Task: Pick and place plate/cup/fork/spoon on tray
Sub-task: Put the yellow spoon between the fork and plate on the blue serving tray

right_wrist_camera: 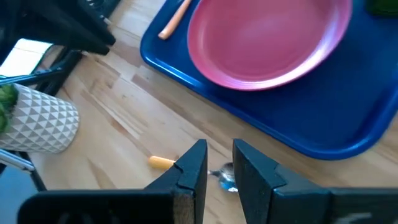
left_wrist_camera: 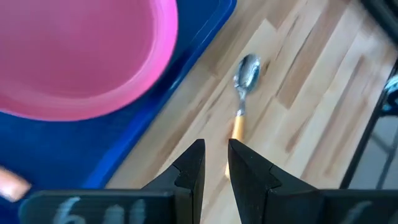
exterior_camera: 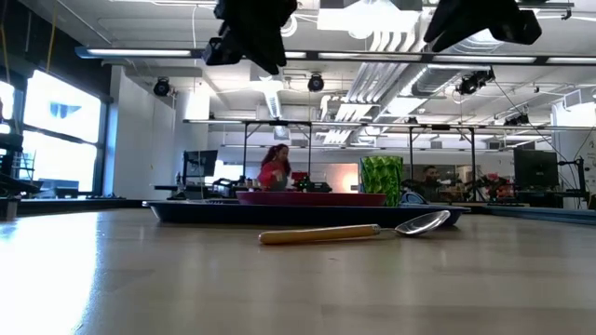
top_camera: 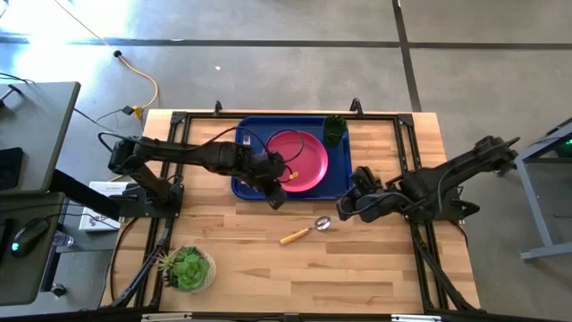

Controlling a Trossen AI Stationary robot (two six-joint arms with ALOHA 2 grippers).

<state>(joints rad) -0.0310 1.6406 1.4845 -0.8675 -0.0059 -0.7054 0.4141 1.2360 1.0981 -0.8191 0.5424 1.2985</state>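
Observation:
The dark-blue tray [top_camera: 246,186] lies at the table's far middle. On it rest the pink plate [top_camera: 302,159], the dark-green cup [top_camera: 334,130] upright in its far right corner, and the fork, of which the orange handle [right_wrist_camera: 174,18] and metal tines show beside the plate. The spoon [top_camera: 307,231] lies flat on the wood near the tray's near edge, bowl [left_wrist_camera: 249,71] toward the right. My left gripper [top_camera: 277,199] hovers over the tray's near rim; my right gripper [top_camera: 344,207] hangs above the table just right of the spoon. Each has a narrow gap between its fingers and holds nothing.
A succulent in a white patterned pot [top_camera: 188,268] stands at the near left corner. Bare wood lies around the spoon and along the near edge. Black frame rails run along the table's left and right sides.

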